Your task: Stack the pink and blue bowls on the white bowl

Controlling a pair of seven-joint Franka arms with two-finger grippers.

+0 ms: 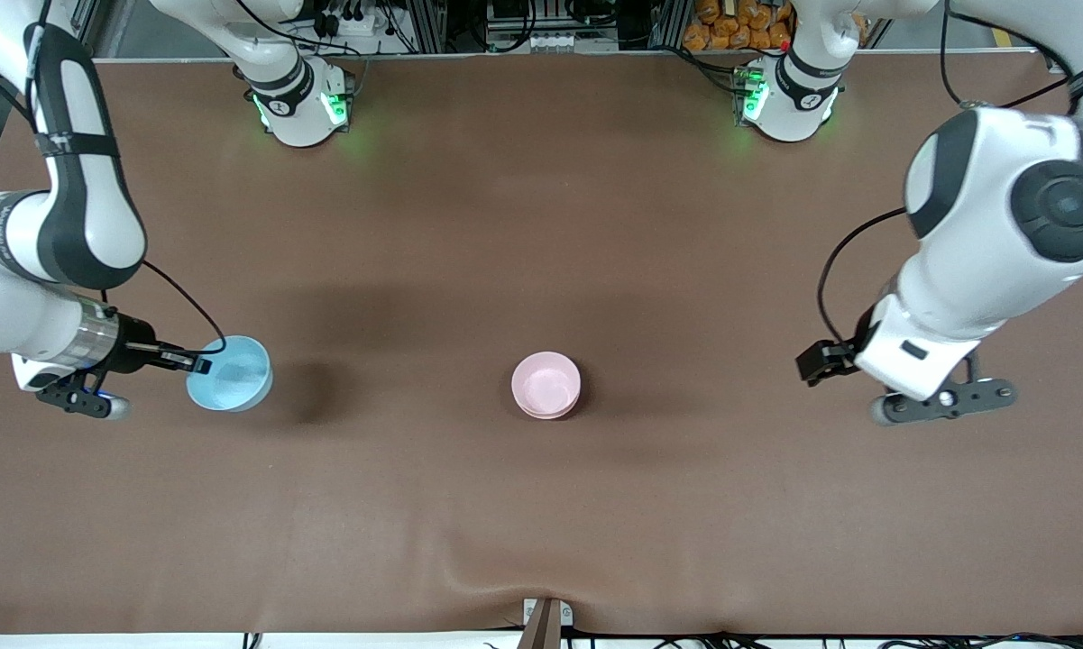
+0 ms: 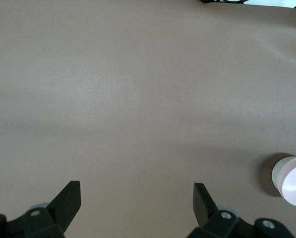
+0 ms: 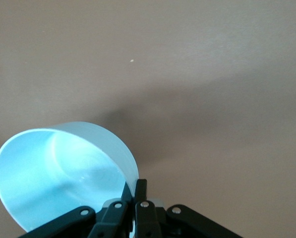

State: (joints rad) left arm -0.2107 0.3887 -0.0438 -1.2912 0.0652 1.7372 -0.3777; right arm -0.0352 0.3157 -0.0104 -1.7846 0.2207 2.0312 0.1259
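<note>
Plainly, in the front view the right gripper [image 1: 194,363] pinched the rim of the blue bowl [image 1: 232,374] in the lower half of the frame at the right arm's end of the table [image 1: 541,225]. The bowl appeared lifted, since its shadow lay apart from it. The pink bowl [image 1: 546,385] sat at mid-width in the lower half of the frame, seemingly nested in the white bowl, of which only a pale edge showed. The left gripper [image 1: 816,361] hung over bare table at the left arm's end, and that arm was drawing away from the middle. In the left wrist view the left gripper [image 2: 138,198] had its fingers spread wide with nothing between them, and the white bowl [image 2: 276,174] showed its wall with the pink bowl [image 2: 294,184] inside it. In the right wrist view the right gripper [image 3: 135,198] was clamped on one thin edge of the tilted blue bowl [image 3: 58,173]. Such a one-sided hold could let the smooth bowl swing or slip on the way. Released off centre or at a tilt, it might catch the pink rim, sit crooked, or nudge the light stack aside.
</note>
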